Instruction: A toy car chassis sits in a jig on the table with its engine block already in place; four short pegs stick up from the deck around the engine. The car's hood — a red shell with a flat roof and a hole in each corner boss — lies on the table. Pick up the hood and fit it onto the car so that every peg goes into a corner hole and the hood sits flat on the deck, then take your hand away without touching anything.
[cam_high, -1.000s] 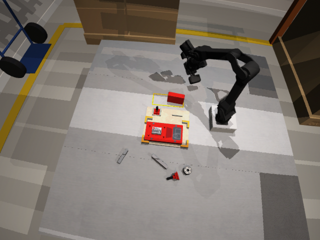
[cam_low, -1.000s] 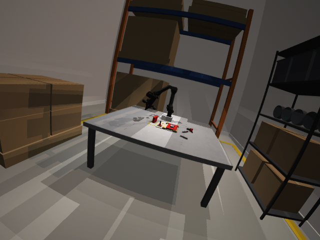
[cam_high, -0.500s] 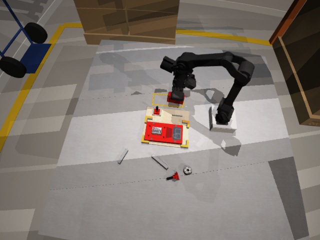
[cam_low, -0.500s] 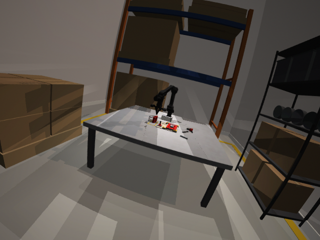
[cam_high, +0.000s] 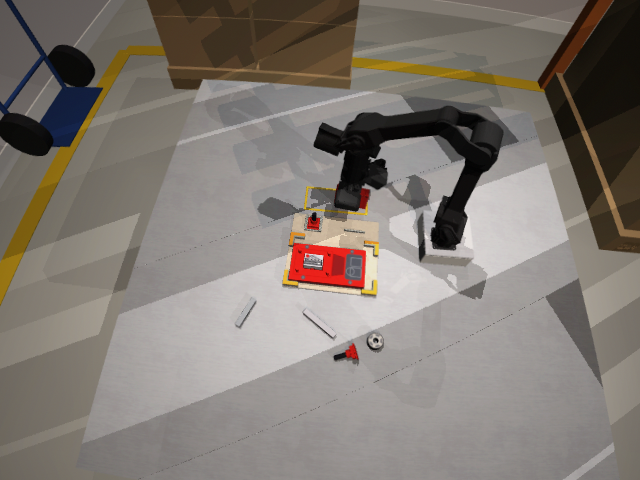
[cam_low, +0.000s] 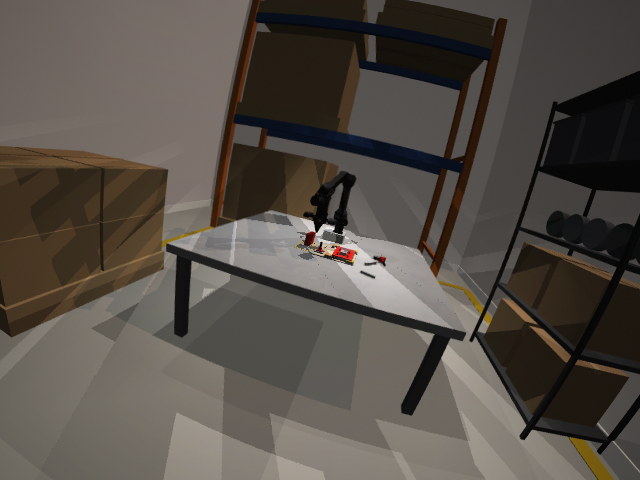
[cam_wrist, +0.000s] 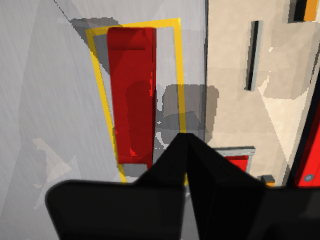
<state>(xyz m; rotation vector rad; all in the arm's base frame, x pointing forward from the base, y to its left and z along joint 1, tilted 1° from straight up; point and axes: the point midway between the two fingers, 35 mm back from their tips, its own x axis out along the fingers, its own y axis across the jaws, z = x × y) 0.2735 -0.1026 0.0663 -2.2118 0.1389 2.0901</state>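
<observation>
The red hood (cam_high: 364, 198) (cam_low: 309, 238) (cam_wrist: 132, 100) lies within the yellow outline, seemingly on its side; its corner holes cannot be made out. The gripper (cam_high: 347, 205) (cam_low: 317, 230) (cam_wrist: 185, 134) is shut and empty, above the table beside the hood. In the top view it covers part of the hood; in the wrist view the fingertips appear right of the hood's lower end. The red chassis (cam_high: 320, 280) (cam_wrist: 311, 167) sits in the jig (cam_high: 330, 233) (cam_wrist: 230, 75). The engine block (cam_high: 313, 261) is on its deck, with short pegs around it.
The yellow outline (cam_high: 306, 198) (cam_wrist: 181, 75) borders the jig. A red part with a black stem (cam_high: 313, 222) stands on the jig board. A similar part (cam_high: 351, 352), a wheel (cam_high: 375, 341) and two grey bars (cam_high: 245, 311) (cam_high: 318, 322) lie beyond the chassis.
</observation>
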